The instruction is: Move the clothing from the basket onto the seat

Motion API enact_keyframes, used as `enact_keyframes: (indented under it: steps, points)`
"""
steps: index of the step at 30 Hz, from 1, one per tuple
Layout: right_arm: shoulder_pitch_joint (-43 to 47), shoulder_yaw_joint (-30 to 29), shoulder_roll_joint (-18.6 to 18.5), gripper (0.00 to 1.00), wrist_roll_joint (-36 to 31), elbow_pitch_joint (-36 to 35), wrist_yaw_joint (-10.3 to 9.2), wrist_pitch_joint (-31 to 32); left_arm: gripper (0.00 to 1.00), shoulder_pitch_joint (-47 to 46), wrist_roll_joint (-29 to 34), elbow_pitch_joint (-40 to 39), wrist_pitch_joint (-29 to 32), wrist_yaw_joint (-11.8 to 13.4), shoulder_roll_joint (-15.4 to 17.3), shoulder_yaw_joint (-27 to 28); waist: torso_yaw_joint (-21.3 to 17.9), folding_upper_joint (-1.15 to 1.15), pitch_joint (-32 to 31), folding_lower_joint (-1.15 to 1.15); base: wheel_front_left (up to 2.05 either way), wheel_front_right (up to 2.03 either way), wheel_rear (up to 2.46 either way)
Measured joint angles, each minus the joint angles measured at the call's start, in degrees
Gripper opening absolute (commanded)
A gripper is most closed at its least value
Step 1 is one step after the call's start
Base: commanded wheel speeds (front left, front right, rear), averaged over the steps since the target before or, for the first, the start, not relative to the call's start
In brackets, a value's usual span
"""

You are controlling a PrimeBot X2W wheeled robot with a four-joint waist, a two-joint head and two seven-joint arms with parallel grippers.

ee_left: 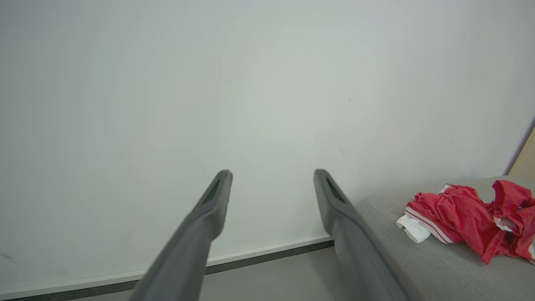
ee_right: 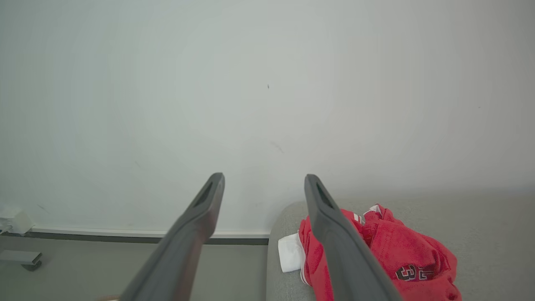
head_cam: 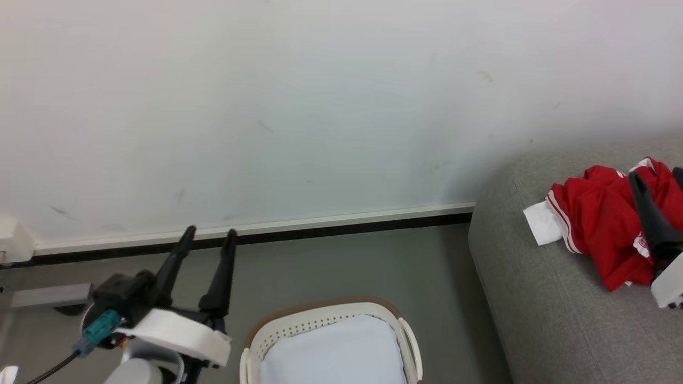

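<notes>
Black-fingered left gripper [head_cam: 210, 232]: held above the left of the grey floor [head_cam: 331, 261], fingers parted, nothing between them. In the left wrist view both fingers point at the bare white wall [ee_left: 209, 83].

Basket [head_cam: 325, 310]: cream, perforated, brown-rimmed, standing on the floor short of the skirting, with the pale lining [head_cam: 336, 346] exposed. Recorded in the head view.

Seat [head_cam: 533, 298]: grey fabric sofa. Its rounded left edge is near the basket but apart from it.

Clothing [head_cam: 597, 229]: red jersey, crumpled in a heap on the seat close to its left edge. The long axis runs across the seat from that edge toward the right, and the white sleeve end [head_cam: 541, 224] points at the left edge. The right wrist view adds black-and-white numerals [ee_right: 411, 272] on a lower fold. The head and left wrist views give the striped trim beside the sleeve.

Right gripper [head_cam: 659, 178]: over the jersey, released, fingers apart. In the right wrist view plain wall shows between the fingertips and one finger crosses in front of the cloth. Contact cannot be told.
</notes>
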Motion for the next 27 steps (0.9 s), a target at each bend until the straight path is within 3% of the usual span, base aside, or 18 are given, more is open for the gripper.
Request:
enact_keyframes:
  steps: [5, 12, 19, 27]
  points:
    - [4.80, 1.59, 4.22, 1.00, -1.41, 0.94, 0.00, -9.58, 1.00, 5.99, 0.30, -0.41, 0.00, 1.99, -0.90, 6.39, 1.75, 0.00, -1.04, 0.00, 0.00, 0.00, 0.00]
    - [11.66, 5.31, 9.73, 1.00, -2.93, 6.65, 0.00, -22.49, 1.00, 13.57, 2.94, -0.75, 0.00, 2.14, -4.93, 13.93, 2.71, 0.00, -1.51, 0.01, 0.00, 0.00, 0.00]
    - [14.85, 13.14, 11.27, 1.00, -0.23, 13.89, 0.00, -33.62, 1.00, 18.12, 7.83, -1.11, 0.00, -1.57, -11.05, 20.86, 3.16, 0.00, -1.72, 0.02, 0.00, 0.00, 0.00]
    - [15.47, 15.72, 12.14, 1.00, -2.15, 20.19, 0.00, -36.66, 1.00, 20.45, 14.44, 1.91, 0.00, -5.43, -15.82, 25.72, 2.93, 0.00, -1.92, 0.02, 0.00, 0.00, 0.00]
